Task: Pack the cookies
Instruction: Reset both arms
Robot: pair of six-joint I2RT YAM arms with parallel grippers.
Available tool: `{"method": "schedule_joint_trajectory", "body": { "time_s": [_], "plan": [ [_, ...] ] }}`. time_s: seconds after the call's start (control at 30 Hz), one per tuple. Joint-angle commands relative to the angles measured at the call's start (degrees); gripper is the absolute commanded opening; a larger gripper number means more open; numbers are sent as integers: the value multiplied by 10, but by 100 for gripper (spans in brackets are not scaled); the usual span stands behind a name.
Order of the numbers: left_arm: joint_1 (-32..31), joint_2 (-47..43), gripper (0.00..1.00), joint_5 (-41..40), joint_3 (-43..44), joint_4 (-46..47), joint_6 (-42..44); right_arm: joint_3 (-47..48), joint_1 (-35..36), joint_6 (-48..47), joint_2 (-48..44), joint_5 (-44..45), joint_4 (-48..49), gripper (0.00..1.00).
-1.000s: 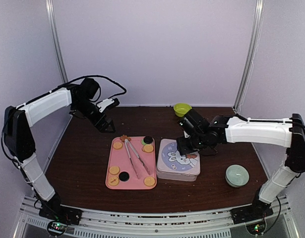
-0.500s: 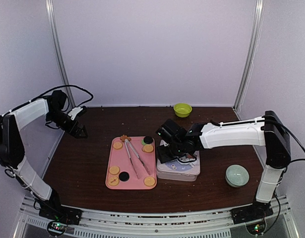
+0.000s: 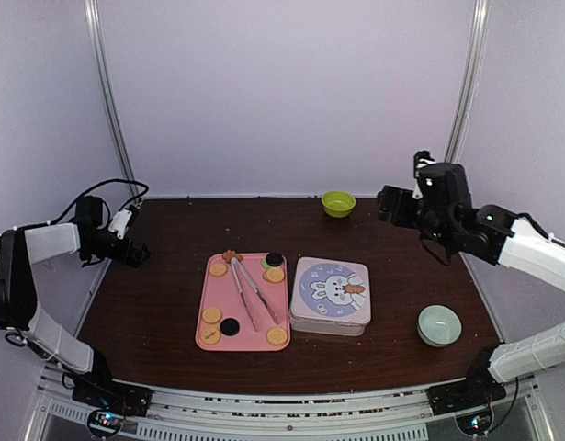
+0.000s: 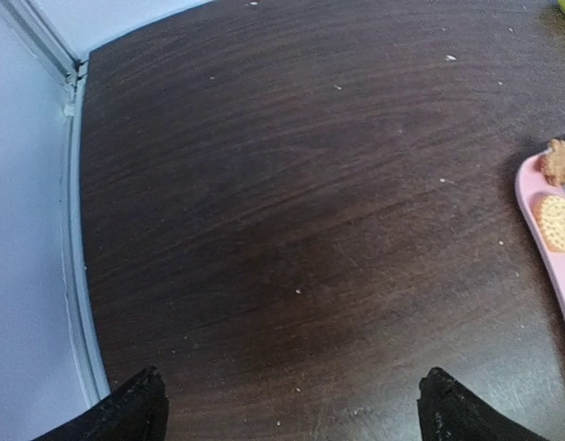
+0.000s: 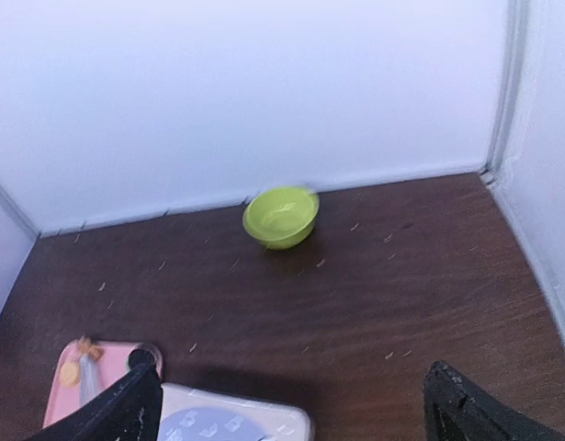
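Several cookies, among them a tan round one (image 3: 218, 270) and a black one (image 3: 230, 326), lie on the pink tray (image 3: 246, 344) with metal tongs (image 3: 253, 294) across them. Right of the tray sits a square tin (image 3: 330, 294), its bunny lid on. My left gripper (image 3: 138, 251) hovers open near the table's left edge, far from the tray; its wrist view shows only a tan cookie (image 4: 558, 223) and a brown one (image 4: 558, 163) at the right. My right gripper (image 3: 385, 204) is raised at the back right, open and empty (image 5: 291, 413), with the tin (image 5: 236, 418) below.
A lime green bowl (image 3: 338, 203) stands at the back by the wall, also in the right wrist view (image 5: 280, 216). A pale green bowl (image 3: 439, 325) sits at the front right. Crumbs dot the dark wooden table. Enclosure walls and corner posts close the sides.
My right gripper has lifted off the tin's lid, opened, and swung back to the rear right. The left arm has drawn further back to the left edge.
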Motion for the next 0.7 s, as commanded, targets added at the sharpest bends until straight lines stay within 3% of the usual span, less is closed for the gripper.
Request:
{"method": "schedule_joint_trajectory", "body": {
  "time_s": [0.0, 0.1, 0.17, 0.2, 0.5, 0.53, 0.67],
  "plan": [
    [4, -26, 98, -8, -88, 269, -58, -192, -47, -104, -106, 186, 184, 100],
    [5, -34, 98, -5, -147, 394, -88, -338, -60, -233, -160, 274, 423, 100],
    [5, -33, 98, -5, -192, 519, -113, -405, -76, -303, -172, 281, 555, 100],
    [5, -34, 98, -2, -201, 529, -121, -422, -88, -313, -172, 280, 586, 100],
    [-1, -36, 98, -38, -341, 786, -131, -447, -210, -296, -74, 194, 669, 100],
    [-1, -13, 98, -42, -361, 861, -146, -452, -224, -289, -63, 183, 677, 100],
    [-3, -17, 98, -38, -353, 828, -139, -495, -275, -291, -17, 93, 758, 100]
  ]
}}
